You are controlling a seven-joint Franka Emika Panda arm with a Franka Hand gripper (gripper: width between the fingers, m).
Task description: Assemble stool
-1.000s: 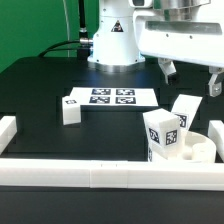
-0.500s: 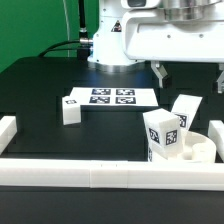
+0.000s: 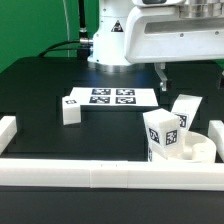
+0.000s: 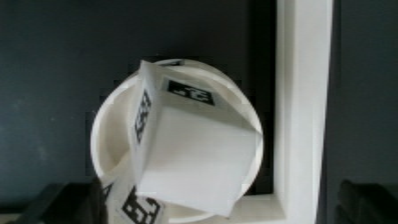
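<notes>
The stool's round white seat (image 3: 197,152) lies at the exterior view's right, against the white bars. One tagged leg (image 3: 162,133) stands on it. A second leg (image 3: 185,108) leans just behind the seat, and a third leg (image 3: 70,108) stands alone at the left. My gripper (image 3: 190,72) hangs open well above the seat and holds nothing. In the wrist view the seat (image 4: 114,120) and the leg on it (image 4: 192,135) lie below the gripper (image 4: 217,208); one dark fingertip (image 4: 71,205) shows at each side.
The marker board (image 3: 111,97) lies flat at the back middle of the black table. Long white bars (image 3: 100,175) edge the front, with short ones at the left (image 3: 7,130) and right (image 4: 302,100). The arm's white base (image 3: 112,40) stands behind.
The gripper has turned in place, staying open. The stool parts have not moved.
</notes>
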